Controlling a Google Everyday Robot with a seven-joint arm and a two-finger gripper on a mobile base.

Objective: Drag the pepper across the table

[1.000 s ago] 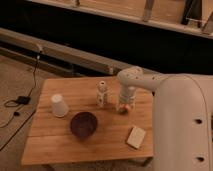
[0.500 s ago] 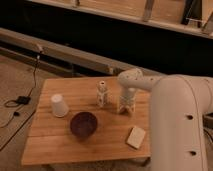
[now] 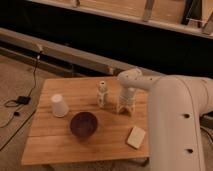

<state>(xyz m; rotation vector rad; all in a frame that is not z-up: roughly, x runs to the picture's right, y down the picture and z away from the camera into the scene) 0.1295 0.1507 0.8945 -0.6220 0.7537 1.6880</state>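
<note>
My gripper [image 3: 125, 107] points straight down onto the light wooden table [image 3: 60, 145], right of centre and just right of the white shaker bottle. Its tip rests at the tabletop. The small orange pepper does not show plainly; it is hidden under the gripper's tip. My white arm [image 3: 175, 100] reaches in from the right and covers the table's right edge.
A white shaker bottle with a dark top [image 3: 102, 94] stands just left of the gripper. A dark bowl [image 3: 83, 124] sits in the middle front. A white upturned cup [image 3: 59, 105] stands at the left. A pale sponge-like block [image 3: 135, 137] lies at the front right.
The gripper has moved down slightly, towards the table. The other objects have not moved.
</note>
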